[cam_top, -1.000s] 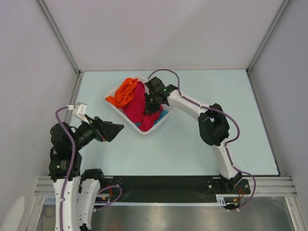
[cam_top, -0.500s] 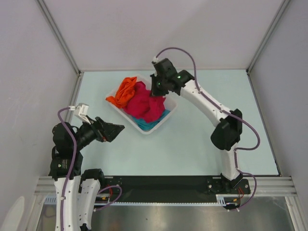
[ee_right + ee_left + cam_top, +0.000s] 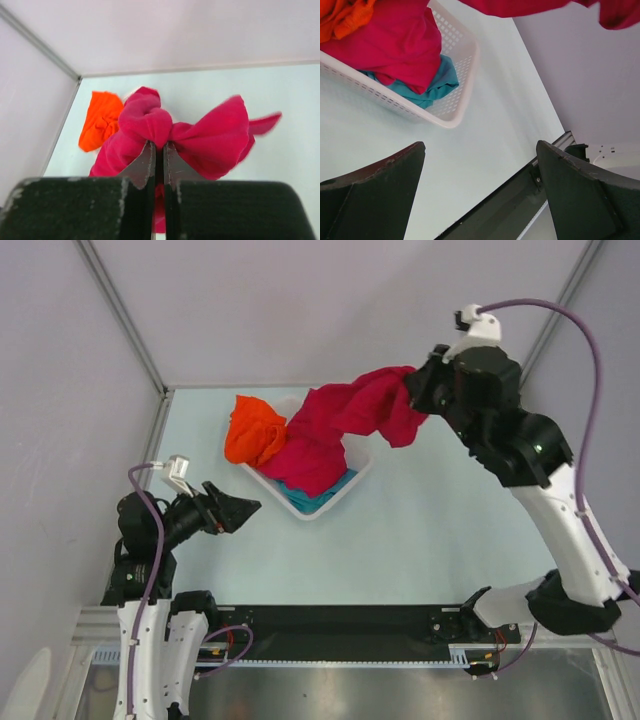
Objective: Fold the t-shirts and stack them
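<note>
The basket (image 3: 318, 512) sits left of centre on the surface (image 3: 420, 540). Inside it, the bottom t-shirt (image 3: 318, 496) lies under the others at the lower-right corner. The rim t-shirt (image 3: 255, 430) spills over the upper-left edge, and the top t-shirt (image 3: 350, 415) stretches from the pile to the right hand (image 3: 418, 390) at upper right. The left hand (image 3: 240, 508) is at lower left, apart from the basket.

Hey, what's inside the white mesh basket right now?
The lower end of the crimson-pink t-shirt, its top gripped by the right tool; a teal t-shirt beneath it; an orange t-shirt at the far corner. The crimson cloth hides most of the teal one and the floor of the basket.
</note>
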Available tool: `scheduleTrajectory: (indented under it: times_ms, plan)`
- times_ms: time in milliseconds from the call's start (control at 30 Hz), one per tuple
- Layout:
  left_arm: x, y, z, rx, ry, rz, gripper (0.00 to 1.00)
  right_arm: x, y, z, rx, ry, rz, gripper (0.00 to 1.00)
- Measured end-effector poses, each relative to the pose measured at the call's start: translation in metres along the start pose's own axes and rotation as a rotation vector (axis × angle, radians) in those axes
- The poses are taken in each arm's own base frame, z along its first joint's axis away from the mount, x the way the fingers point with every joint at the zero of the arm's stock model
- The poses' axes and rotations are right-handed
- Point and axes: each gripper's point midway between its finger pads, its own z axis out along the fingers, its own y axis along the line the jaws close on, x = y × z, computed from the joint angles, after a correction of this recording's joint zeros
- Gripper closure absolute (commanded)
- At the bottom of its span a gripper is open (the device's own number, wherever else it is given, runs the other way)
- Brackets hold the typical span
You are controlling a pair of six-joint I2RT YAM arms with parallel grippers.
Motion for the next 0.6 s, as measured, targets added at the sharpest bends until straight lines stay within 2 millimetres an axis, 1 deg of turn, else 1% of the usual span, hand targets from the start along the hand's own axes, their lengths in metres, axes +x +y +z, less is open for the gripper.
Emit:
scheduleTrajectory:
  times_ms: [100, 200, 300, 367, 433, 533, 600]
  plan:
    - [0.003, 0.002, 0.002, 0.000, 0.006, -0.021, 0.00, -0.013, -0.027, -0.030, 0.072, -0.083, 0.018, 1.00]
    - [0.004, 0.005, 0.004, 0.000, 0.006, -0.032, 0.01, -0.012, -0.045, -0.039, 0.135, -0.118, 0.026, 1.00]
    - [0.007, 0.008, 0.006, 0.000, 0.010, -0.048, 0.00, 0.005, -0.059, -0.034, 0.187, -0.127, 0.022, 1.00]
    - [0.009, 0.010, 0.007, -0.002, 0.013, -0.055, 0.01, 0.029, -0.070, -0.029, 0.223, -0.097, -0.001, 1.00]
    - [0.010, 0.012, 0.008, -0.003, 0.014, -0.058, 0.00, 0.046, -0.078, -0.024, 0.255, -0.074, -0.016, 1.00]
    - [0.010, 0.013, 0.009, -0.003, 0.017, -0.063, 0.00, 0.058, -0.084, -0.017, 0.282, -0.060, -0.028, 1.00]
    - [0.010, 0.013, 0.009, -0.003, 0.017, -0.068, 0.00, 0.064, -0.088, -0.014, 0.297, -0.055, -0.029, 1.00]
